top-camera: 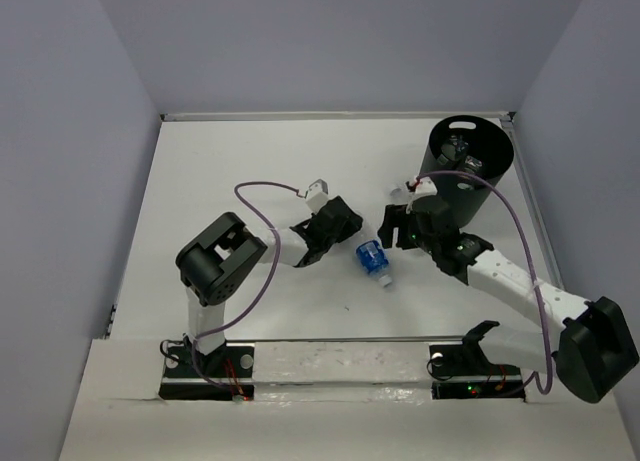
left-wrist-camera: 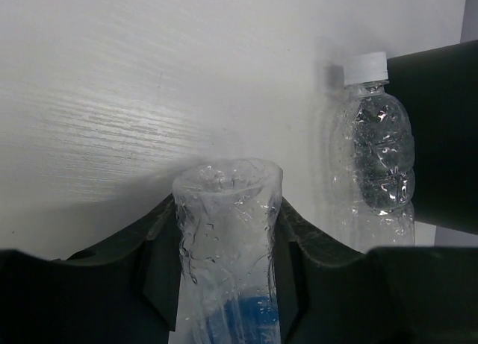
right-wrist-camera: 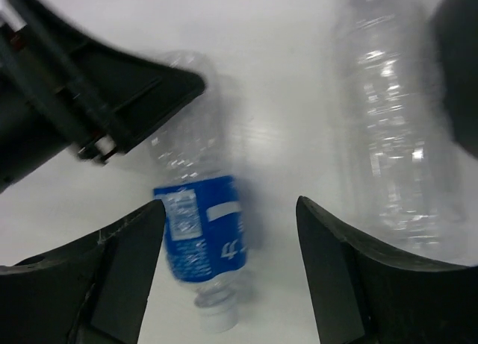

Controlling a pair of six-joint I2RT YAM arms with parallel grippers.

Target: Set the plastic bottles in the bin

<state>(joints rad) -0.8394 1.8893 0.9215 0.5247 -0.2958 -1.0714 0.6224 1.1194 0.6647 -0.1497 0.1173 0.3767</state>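
Observation:
My left gripper [top-camera: 348, 237] is shut on a clear bottle with a blue label [top-camera: 372, 260]. In the left wrist view the bottle's crumpled body [left-wrist-camera: 228, 232] sits between the two fingers [left-wrist-camera: 228, 284]. My right gripper [top-camera: 393, 224] is open and empty, and hangs just above that bottle. Its wrist view shows the label and white cap [right-wrist-camera: 200, 236] between its spread fingers [right-wrist-camera: 230, 206]. A second clear bottle with a white cap [top-camera: 403, 190] lies by the black bin [top-camera: 470, 159]. It also shows in the left wrist view [left-wrist-camera: 377, 157] and the right wrist view [right-wrist-camera: 388, 135].
The bin [left-wrist-camera: 441, 135] stands at the table's far right corner, and dark things show inside it. Grey walls close in the table on three sides. The two grippers are close together at mid-table.

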